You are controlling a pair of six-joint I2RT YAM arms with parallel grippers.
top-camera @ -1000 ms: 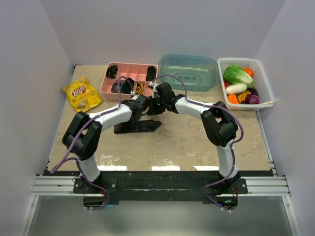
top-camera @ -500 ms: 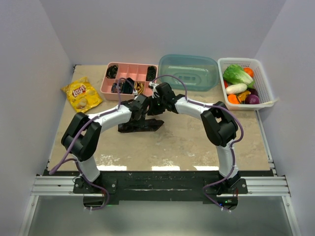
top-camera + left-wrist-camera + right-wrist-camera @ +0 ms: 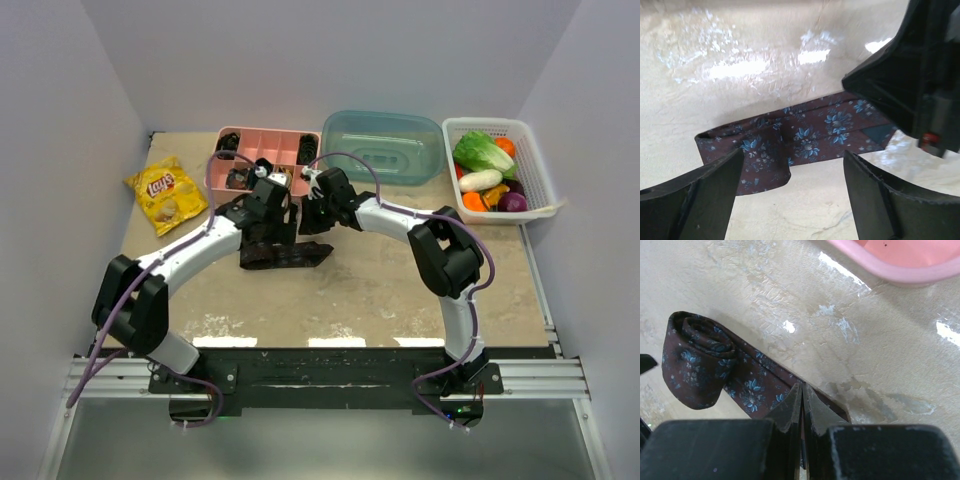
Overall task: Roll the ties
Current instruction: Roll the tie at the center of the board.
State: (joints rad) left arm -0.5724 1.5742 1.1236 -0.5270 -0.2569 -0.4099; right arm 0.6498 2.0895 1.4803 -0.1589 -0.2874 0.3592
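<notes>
- On the tan worktop (image 3: 380, 290), near the middle, lies the dark tie (image 3: 805, 142) with blue flowers, one end rolled up.
- Left pincer (image 3: 792, 195) hangs over it, fingers wide apart.
- Right pincer (image 3: 801, 405) is shut just above the flat end.

Overhead, I see bright, even light with only soft shadows under the arms (image 3: 200, 250) on the worktop (image 3: 380, 290). My wrist views show white glare patches on it; the tie (image 3: 695, 365) reads sharp, while the left tool (image 3: 794, 162) looms dark and blurred.
</notes>
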